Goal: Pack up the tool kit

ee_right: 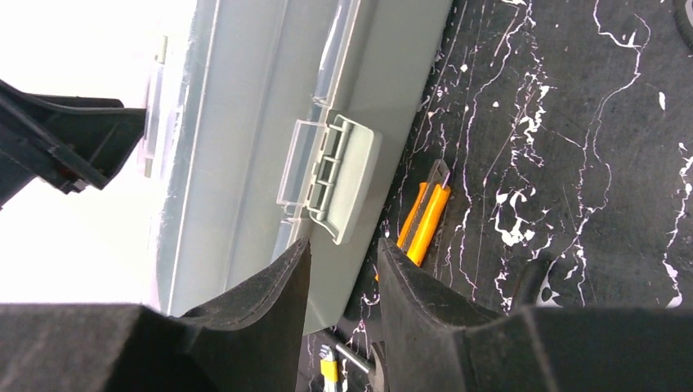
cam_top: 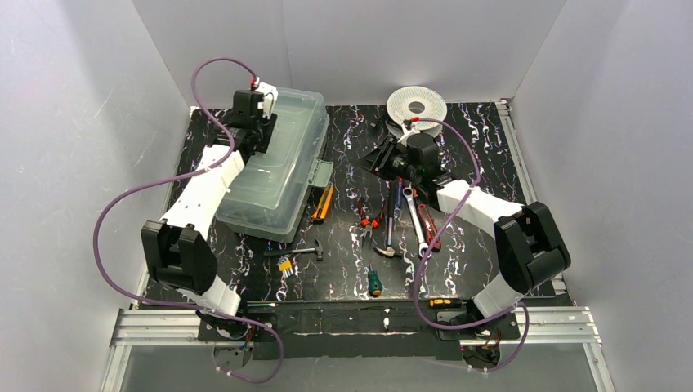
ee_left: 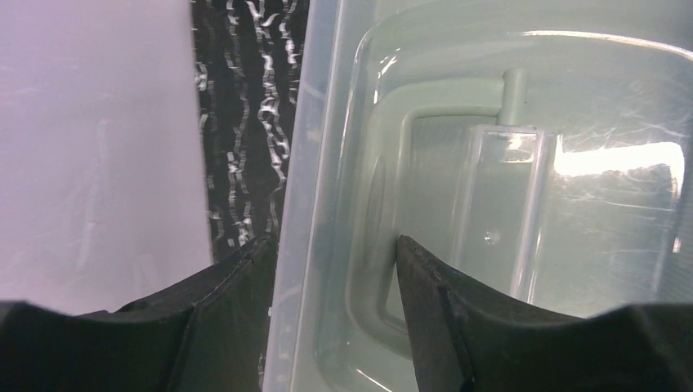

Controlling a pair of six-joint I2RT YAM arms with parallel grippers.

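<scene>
The tool kit box lies closed at the table's left, with a clear lid over a pale green base. Its green latch faces right. My left gripper is open over the box's far left end. In the left wrist view its jaws straddle the lid's edge, with the lid handle ahead. My right gripper is open and empty, right of the box. In the right wrist view it sits just short of the latch. Loose tools lie right of the box.
An orange utility knife, red pliers, wrenches, a hammer, yellow hex keys and a green screwdriver lie on the black mat. A white wire spool stands at the back. Grey walls enclose the table.
</scene>
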